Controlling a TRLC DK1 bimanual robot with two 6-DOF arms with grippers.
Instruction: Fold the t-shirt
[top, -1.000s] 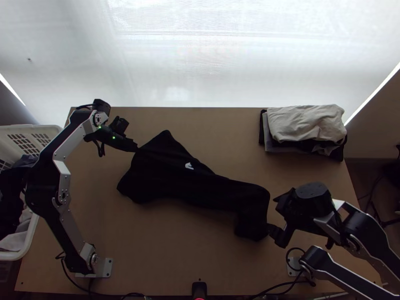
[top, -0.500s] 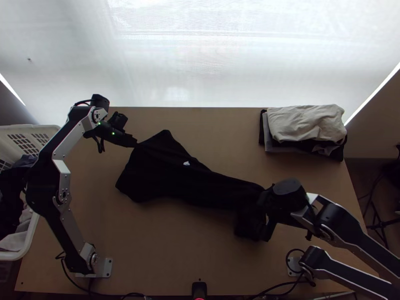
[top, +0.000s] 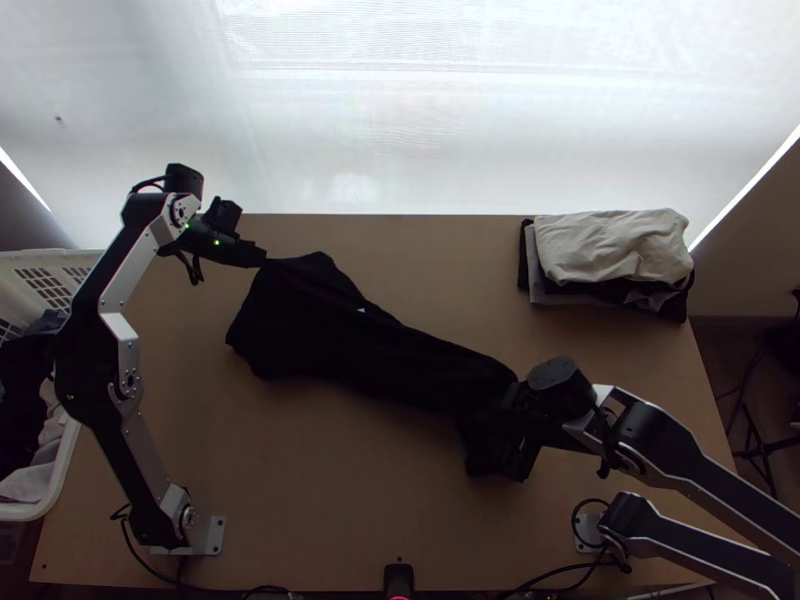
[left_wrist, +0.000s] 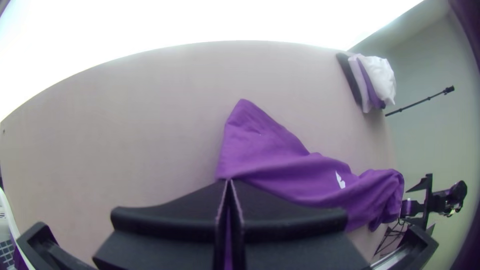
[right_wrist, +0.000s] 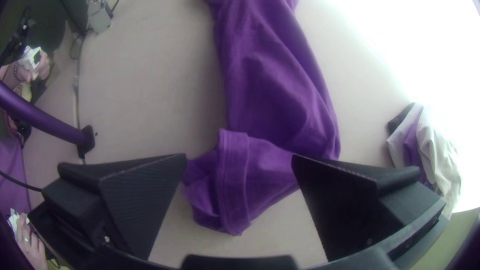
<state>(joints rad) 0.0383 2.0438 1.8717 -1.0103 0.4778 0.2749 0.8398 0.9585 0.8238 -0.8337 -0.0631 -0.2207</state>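
Bright daylight-white screen (top: 400, 120) beyond wooden table's (top: 300, 490) far edge. Right side: plain wall (top: 745, 255), dim; dark floor (top: 708, 355), black stand (top: 762, 455).

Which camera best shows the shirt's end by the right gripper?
Right wrist view: the shirt's end shows close up, its stitched band plain, between the open fingers of the right gripper. The top view has it dark and partly covered by that gripper; the left wrist view, bunched and farther off.
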